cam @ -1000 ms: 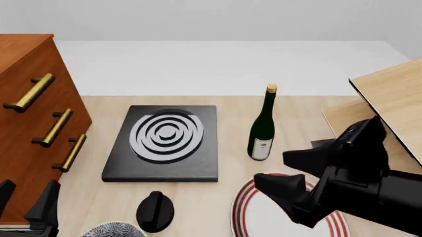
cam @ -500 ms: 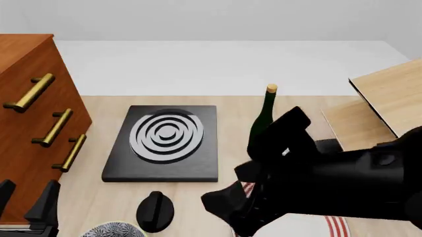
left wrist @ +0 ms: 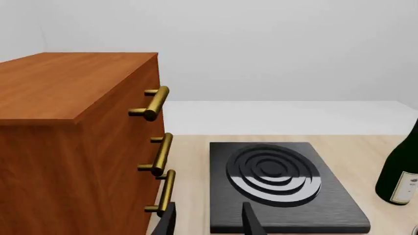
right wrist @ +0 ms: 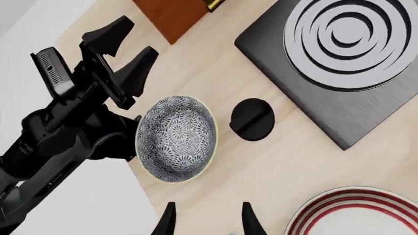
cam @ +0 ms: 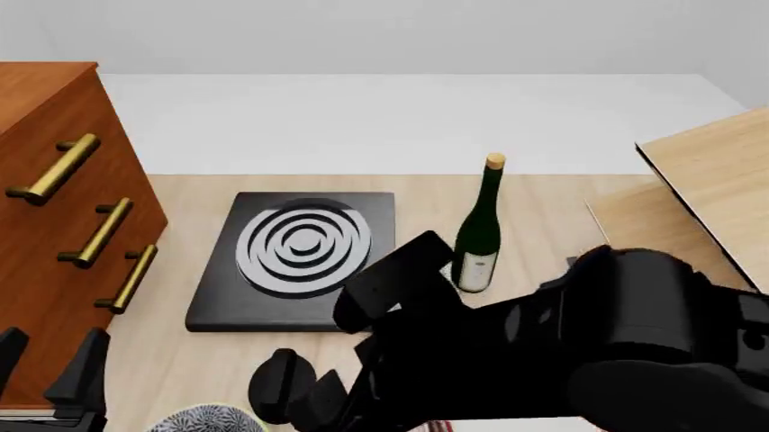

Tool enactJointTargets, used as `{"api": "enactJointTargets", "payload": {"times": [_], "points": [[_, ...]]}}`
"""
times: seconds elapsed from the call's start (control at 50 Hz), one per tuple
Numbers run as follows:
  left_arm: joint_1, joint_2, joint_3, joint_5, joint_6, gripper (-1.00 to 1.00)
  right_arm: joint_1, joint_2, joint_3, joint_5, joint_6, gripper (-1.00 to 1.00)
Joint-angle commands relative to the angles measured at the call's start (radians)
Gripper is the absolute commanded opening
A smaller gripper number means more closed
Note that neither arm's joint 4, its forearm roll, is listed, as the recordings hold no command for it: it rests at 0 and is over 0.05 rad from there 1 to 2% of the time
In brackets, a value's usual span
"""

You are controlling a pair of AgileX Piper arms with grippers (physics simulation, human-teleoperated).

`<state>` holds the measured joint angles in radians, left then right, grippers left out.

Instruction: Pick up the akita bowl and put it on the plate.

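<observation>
- Reaching step: right gripper (right wrist: 205, 220), fingers parted and empty, hovers beside the round navy-and-white floral bowl (right wrist: 176, 138).
- Next: centre over its rim, descend, close.

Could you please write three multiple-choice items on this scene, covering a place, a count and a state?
1. What lies between the akita bowl and the plate?
A. black knob
B. wine bottle
C. stove

2. How many brass handles does the wooden cabinet show?
A. one
B. three
C. five

3. What is the right pincer doing?
A. gripping the bowl
B. gripping the bottle
C. open, holding nothing

Key: 1 A, the black knob sits between them; 2 B, three handles show down its front; 3 C, its fingers are apart with nothing between them.
</observation>
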<state>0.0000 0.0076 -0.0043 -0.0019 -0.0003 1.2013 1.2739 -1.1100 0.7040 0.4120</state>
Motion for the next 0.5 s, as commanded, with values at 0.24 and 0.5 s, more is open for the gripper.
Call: {"api": "enactJointTargets", "payload": {"times": [0.24,0.5], "points": [[0.0,0.0,0.0,0.0,0.0,1.0,0.04,0.088,0.003,-0.084,0.046,1.0],[0.0,0.0,0.0,0.0,0.0,1.0,0.038,0.141,0.038,-0.181,0.057,1.0]]}}
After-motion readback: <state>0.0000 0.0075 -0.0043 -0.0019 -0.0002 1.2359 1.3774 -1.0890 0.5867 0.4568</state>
